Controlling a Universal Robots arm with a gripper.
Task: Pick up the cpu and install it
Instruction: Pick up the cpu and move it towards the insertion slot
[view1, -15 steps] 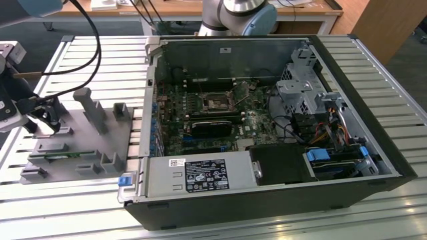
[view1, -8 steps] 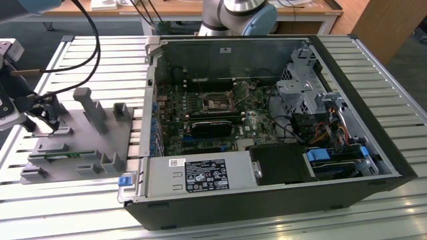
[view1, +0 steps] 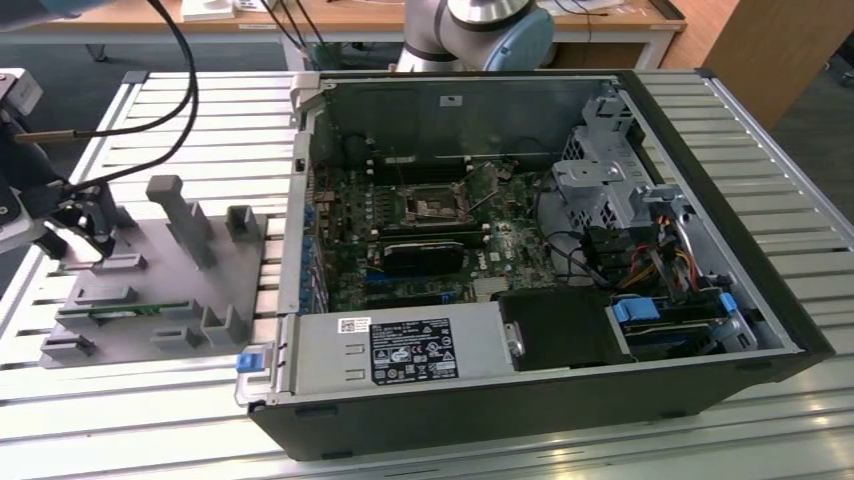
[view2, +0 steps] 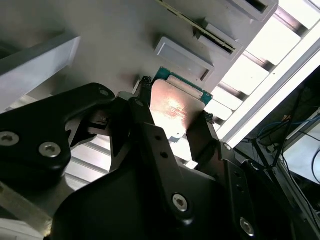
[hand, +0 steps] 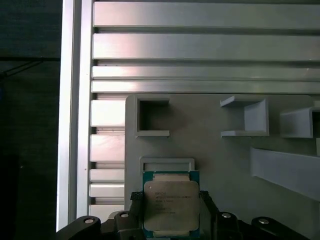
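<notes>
The cpu (hand: 171, 202) (view2: 172, 107), a small square chip with a shiny metal top and a green rim, is held over the edge of the grey fixture plate (hand: 225, 160) (view1: 174, 290). My gripper (hand: 170, 201) (view2: 175, 100) is down over that plate at the exterior view's left (view1: 87, 235). Its two black fingertips (hand: 136, 199) press against opposite sides of the chip. The black-framed socket (view1: 434, 205) sits on the motherboard inside the open computer case (view1: 534, 250), well off to the exterior view's right of the gripper.
The fixture plate carries upright grey posts (view1: 180, 215) and a green memory stick (view1: 120, 312). All of it stands on a slatted metal table (view1: 134, 400). Black cables (view1: 174, 90) hang over the table's far left. The arm's base (view1: 474, 30) stands behind the case.
</notes>
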